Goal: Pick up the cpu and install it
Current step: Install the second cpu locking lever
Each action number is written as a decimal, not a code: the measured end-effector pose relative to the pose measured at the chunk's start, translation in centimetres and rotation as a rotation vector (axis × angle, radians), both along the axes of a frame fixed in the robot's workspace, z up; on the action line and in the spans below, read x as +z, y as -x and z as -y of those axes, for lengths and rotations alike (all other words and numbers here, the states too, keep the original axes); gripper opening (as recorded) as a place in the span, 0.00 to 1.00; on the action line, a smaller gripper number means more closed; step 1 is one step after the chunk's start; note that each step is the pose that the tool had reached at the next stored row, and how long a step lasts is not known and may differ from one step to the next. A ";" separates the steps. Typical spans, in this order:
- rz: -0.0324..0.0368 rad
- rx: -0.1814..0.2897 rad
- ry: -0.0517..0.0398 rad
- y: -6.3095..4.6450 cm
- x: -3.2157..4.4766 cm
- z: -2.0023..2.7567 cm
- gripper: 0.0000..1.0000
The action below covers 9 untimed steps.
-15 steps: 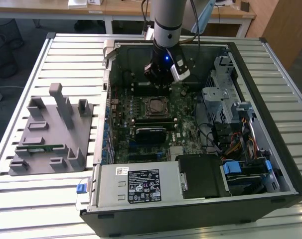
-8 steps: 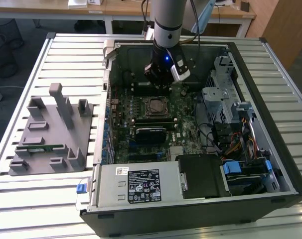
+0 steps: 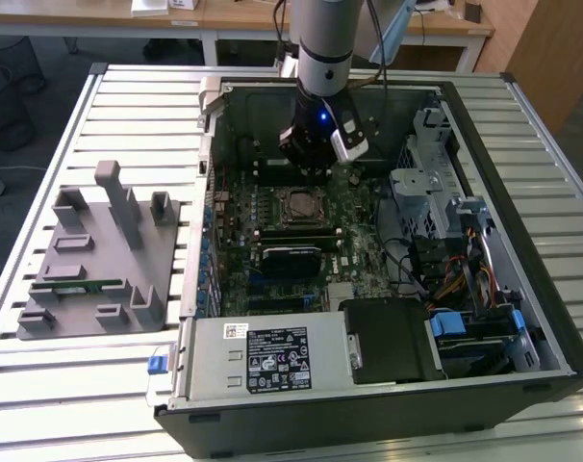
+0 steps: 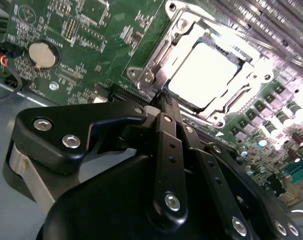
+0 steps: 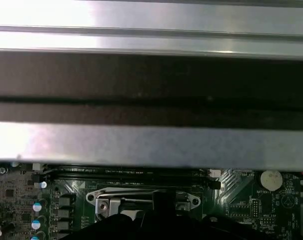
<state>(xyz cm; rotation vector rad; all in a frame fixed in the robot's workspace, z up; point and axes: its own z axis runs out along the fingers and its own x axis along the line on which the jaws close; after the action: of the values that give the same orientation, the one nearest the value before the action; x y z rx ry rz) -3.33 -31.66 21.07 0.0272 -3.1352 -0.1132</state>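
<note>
black linkages of the hand (image 4: 164,107) sit closest to the lens in the second wrist view, its fingers drawn together to a narrow tip with nothing between them, poised just beside the near edge of the socket (image 4: 201,70). the cpu (image 4: 204,67) lies flat inside that socket, bright silver-grey top up, framed by the metal bracket — so the chip looks already seated, and the step in hand is judged to be the close of the install.

going left to right in the exterior view: one grey holder block (image 3: 99,255) on the slatted desk (image 3: 41,404), one green memory stick (image 3: 80,285) lying in it, then one open computer case (image 3: 368,385) with one green board (image 3: 272,241), and one arm (image 3: 325,43) reaching down over the socket. one round coin battery (image 4: 41,54) shows on the board — and one cpu in all.
</note>
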 end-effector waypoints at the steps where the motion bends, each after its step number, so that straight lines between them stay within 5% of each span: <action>1: 0.0000 0.000 0.0000 0.0 0.00 0.13 0.11; 5: -0.0001 0.000 0.0003 0.0 0.22 0.43 0.11; 9: 0.0000 0.000 0.0001 0.0 1.69 0.44 0.11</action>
<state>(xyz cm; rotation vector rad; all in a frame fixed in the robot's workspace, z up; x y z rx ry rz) -3.30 -32.11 22.76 0.0272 -3.1352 -0.1131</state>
